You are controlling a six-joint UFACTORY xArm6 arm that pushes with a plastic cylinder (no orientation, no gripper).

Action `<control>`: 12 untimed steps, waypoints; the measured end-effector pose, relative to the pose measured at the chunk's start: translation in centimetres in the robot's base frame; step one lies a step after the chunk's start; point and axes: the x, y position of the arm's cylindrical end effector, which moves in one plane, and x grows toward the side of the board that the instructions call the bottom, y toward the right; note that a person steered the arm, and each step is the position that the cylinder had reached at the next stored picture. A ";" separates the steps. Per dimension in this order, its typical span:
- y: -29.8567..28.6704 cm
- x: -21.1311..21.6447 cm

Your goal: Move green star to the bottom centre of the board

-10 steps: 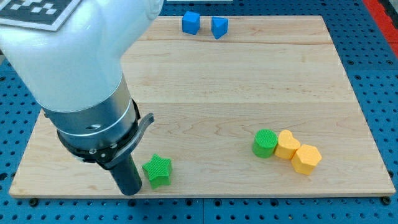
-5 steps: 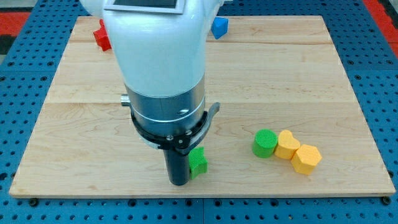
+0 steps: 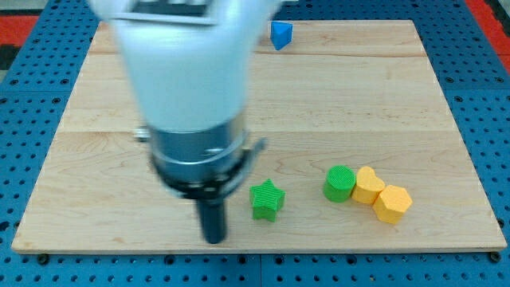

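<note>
1. Starting nearest the view's bottom, we see my tip (image 3: 213, 239) resting on the board (image 3: 446, 119), close to its bottom edge and left of the green star (image 3: 267, 200). It stands just beside the star with a strip of bare wood between them, touching nothing. The end is a plain rod, so there is nothing to open or close.

2. We judge the green star to sit about at the bottom centre, so the task looks nearly or fully met. The main risk is a further push from the left, which would carry it past centre.

3. To the view's right, at about the star's level, lie a green cylinder (image 3: 339, 182), a yellow heart-like block (image 3: 367, 185) and a yellow hexagon (image 3: 393, 203), touching in a row. An overshooting star would meet the green cylinder first and could shove the whole row.

4. An off-centre push on one of the star's points could spin it or slide it towards the bottom edge instead of straight across.

5. Farthest off, a blue block (image 3: 280, 34) sits at the view's top. The arm's blurred body hides whatever lies behind it there, so we cannot tell what a withdrawal might brush.
</note>
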 end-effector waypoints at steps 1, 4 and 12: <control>-2.1 -4.5; 4.5 -5.9; 15.1 -3.6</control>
